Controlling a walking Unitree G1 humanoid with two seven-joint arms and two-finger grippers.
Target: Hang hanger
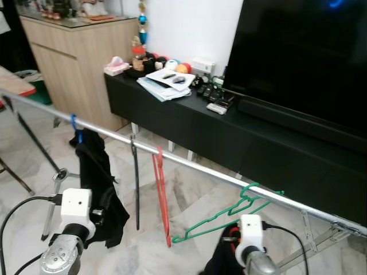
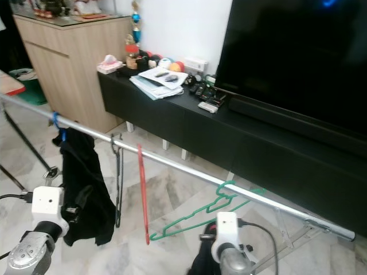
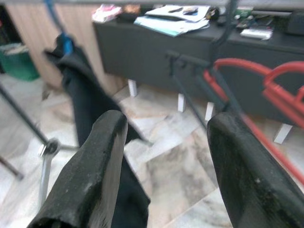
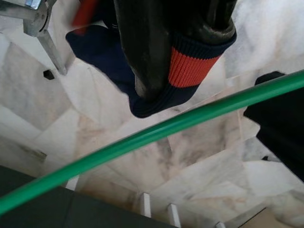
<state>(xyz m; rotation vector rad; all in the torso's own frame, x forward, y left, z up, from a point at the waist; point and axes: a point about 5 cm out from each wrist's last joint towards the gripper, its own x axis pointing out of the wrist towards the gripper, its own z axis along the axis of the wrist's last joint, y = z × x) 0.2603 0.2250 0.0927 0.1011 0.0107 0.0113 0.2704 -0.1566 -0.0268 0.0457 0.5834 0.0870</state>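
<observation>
The right tool (image 4: 180,52) sits low, just below the rod; its black fingers (image 4: 152,42) are pressed onto a navy knitted fabric piece with a red band (image 4: 190,69). A thin green plastic hanger (image 1: 223,216) crosses directly in front of this tool, apart from the fingers. Its hook rests over the long silver metal rod (image 1: 195,167), and its body hangs tilted, its lower end swung toward the robot's left.

The left tool (image 3: 166,161) is spread wide, with nothing between its two black fingers (image 3: 95,161); it is held low, facing the rod's left section.

Left of the green hanger, the rod carries a red plastic hanger (image 1: 161,197), a thin black hanger (image 1: 136,180) and a black garment on a blue hanger (image 1: 97,183). Behind the rod stands a long low black desk (image 1: 172,112) beneath a large dark television screen (image 1: 298,57).
</observation>
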